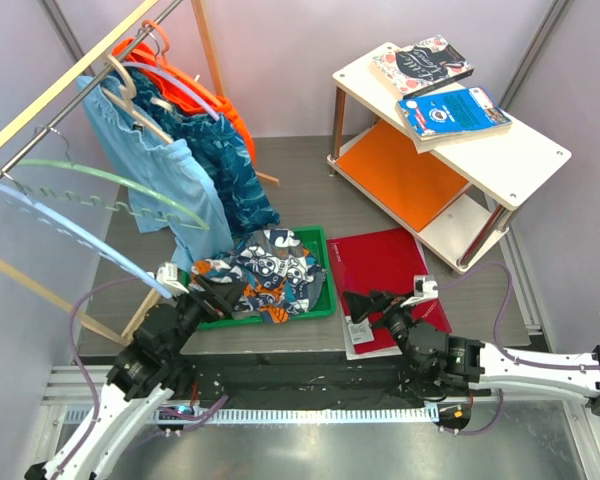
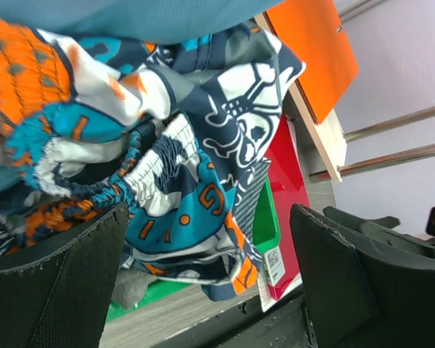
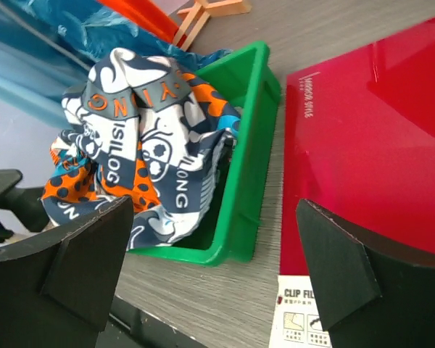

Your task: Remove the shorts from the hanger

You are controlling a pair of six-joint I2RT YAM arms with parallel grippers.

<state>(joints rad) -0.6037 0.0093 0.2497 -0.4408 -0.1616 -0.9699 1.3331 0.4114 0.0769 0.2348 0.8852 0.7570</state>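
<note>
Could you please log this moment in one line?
printed shorts: heaped in green tray | left hand: open, facing shorts | right hand: open, over red folder

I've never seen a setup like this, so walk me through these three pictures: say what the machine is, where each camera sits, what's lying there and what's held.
These are two robot arms bolted at the table's near edge. One picture looks down from above and behind them. The other two come from a camera on each wrist, with its dark fingers framing the view. The left gripper faces printed shorts piled in a green tray. The right gripper hangs by a red folder. Both are open and hold nothing. Behind, more clothes hang, and books lie on a small side table.
</note>
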